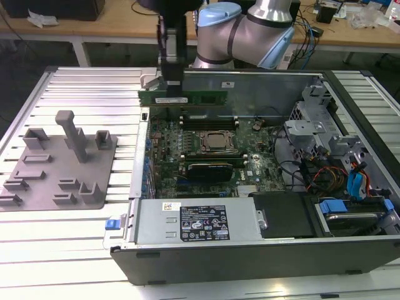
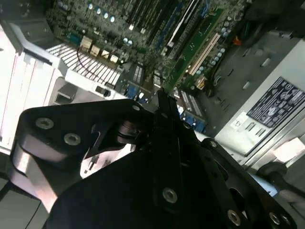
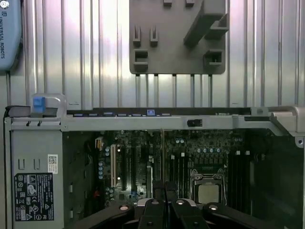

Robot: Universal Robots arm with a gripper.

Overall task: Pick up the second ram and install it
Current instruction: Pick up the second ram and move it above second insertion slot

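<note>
In the exterior view the second ram [image 1: 194, 98], a long green stick with a white label, hangs level above the far side of the open computer case's motherboard [image 1: 206, 147]. My gripper [image 1: 174, 84] is shut on the ram near the middle of its top edge, coming down from above. In the first wrist view the ram [image 3: 162, 157] shows edge-on as a thin line running out from between my black fingers [image 3: 155, 191], over the memory slots [image 3: 176, 167]. Below the ram in the exterior view lie the dark memory slots [image 1: 187, 119].
The grey fixture plate [image 1: 56, 169] with upright posts lies on the ribbed table at the exterior view's left. Inside the case are the processor [image 1: 215, 142], a black expansion card [image 1: 212, 170], the power supply [image 1: 194, 222] and a drive cage with blue tabs [image 1: 350, 187]. The case wall [image 1: 140, 156] stands between plate and board.
</note>
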